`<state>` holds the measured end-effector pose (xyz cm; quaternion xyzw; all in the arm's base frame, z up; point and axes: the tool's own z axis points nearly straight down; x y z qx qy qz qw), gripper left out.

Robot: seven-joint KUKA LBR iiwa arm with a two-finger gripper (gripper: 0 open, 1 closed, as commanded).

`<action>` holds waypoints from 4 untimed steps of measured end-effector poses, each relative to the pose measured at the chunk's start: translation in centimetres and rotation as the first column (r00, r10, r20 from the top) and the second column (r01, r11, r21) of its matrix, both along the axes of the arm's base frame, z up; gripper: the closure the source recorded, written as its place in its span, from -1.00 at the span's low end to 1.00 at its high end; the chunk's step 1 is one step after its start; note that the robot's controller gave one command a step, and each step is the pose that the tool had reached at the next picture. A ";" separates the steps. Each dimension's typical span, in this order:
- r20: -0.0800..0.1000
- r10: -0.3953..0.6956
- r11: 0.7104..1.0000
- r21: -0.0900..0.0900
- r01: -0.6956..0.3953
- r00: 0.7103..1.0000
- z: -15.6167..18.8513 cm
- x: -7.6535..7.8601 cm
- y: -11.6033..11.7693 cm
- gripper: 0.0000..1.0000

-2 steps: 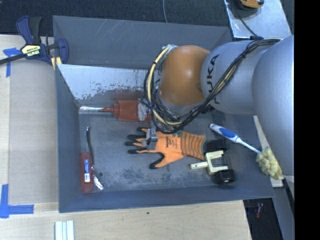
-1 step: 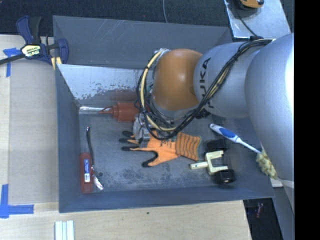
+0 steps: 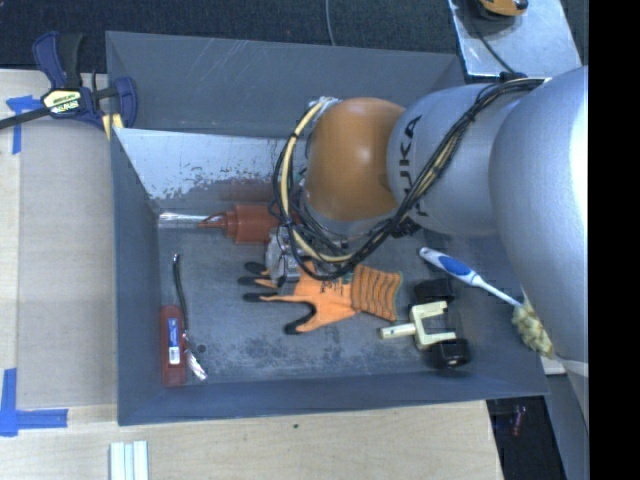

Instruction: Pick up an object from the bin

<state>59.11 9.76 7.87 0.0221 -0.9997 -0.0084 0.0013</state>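
Observation:
My gripper (image 3: 279,259) shows as a small metal part below the arm's orange cover, low in the middle of the bin. It sits right at the black-tipped finger end of an orange work glove (image 3: 340,298) that lies flat on the bin floor. Whether it touches the glove I cannot tell. Just left of and behind the gripper lies a rust-brown funnel-shaped piece (image 3: 246,224) with a clear tube pointing left.
A blue and white scrub brush lies at the right, with a cream and black plug-like object (image 3: 437,335) in front of it. A red tool (image 3: 174,347) with a thin black rod lies along the left wall. The arm covers the bin's back right.

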 end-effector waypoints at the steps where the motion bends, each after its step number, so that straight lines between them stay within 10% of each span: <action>1: -0.004 -0.001 1.000 -0.001 0.001 1.000 3.9 -0.2 -0.1 1.00; 4: 0.016 -0.002 1.000 0.001 0.002 1.000 10.2 0.3 -0.1 1.00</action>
